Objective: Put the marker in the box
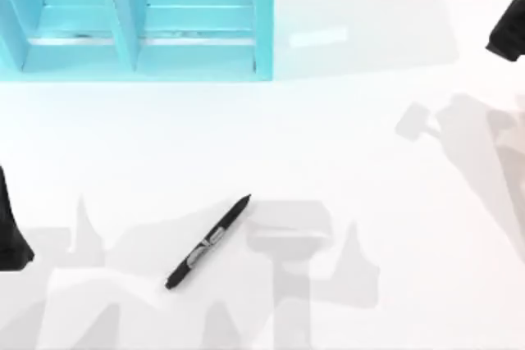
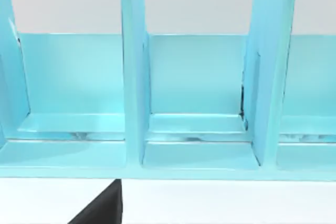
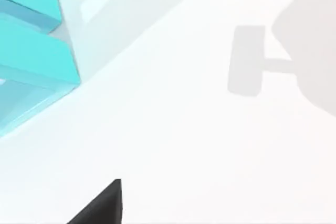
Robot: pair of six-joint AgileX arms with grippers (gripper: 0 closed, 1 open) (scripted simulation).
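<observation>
Black marker [image 1: 208, 243] lies untouched on your worktop [image 1: 394, 227], well apart from the blue box [image 1: 264, 22], so everything remains: both arms sit at the edges, end effector states impossible to tell.

A real workspace, not a rendered simulation: a plain, featureless white table [image 1: 369, 161] carries a turquoise box with upright dividers [image 1: 135, 22], under even, artificial lighting.

The box [image 2: 199, 129] stood on the white table [image 2: 226, 203], its open front showing. Upright dividers [image 2: 134, 72] split it into compartments. A black gripper part [image 2: 102, 208] showed just before it.
</observation>
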